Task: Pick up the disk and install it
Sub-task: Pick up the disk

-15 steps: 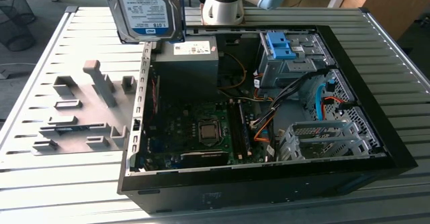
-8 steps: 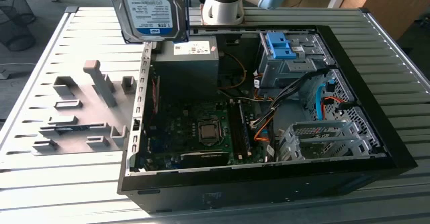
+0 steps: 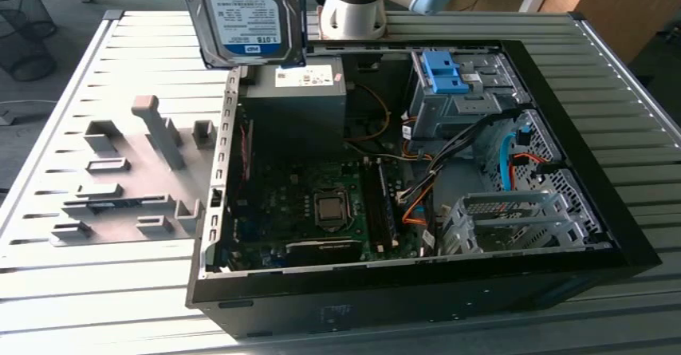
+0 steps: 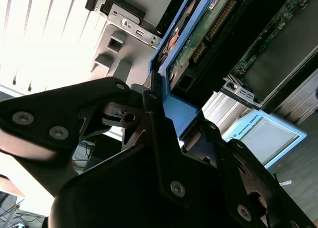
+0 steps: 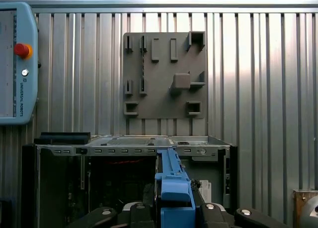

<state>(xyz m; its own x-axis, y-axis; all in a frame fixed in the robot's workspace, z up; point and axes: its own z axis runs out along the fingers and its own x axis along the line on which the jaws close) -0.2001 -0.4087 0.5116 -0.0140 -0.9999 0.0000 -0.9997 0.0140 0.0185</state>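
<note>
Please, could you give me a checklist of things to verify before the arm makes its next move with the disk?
1. Grip on the disk: ok. The gripper is shut on its blue rail in both wrist views.
2. Disk clear of the computer case: ok. It hangs above the case in the exterior view.
3. Case open: ok. The interior is exposed.
4. Drive cage free: cannot tell.
5. Cables away from the cage: not ok. Black ones run close beside it.

Open black metal computer case (image 3: 426,303) lies on the slatted silver table (image 3: 85,299), with a flat grey plastic fixture plate (image 3: 117,171) beside it on the exterior view's left.
</note>
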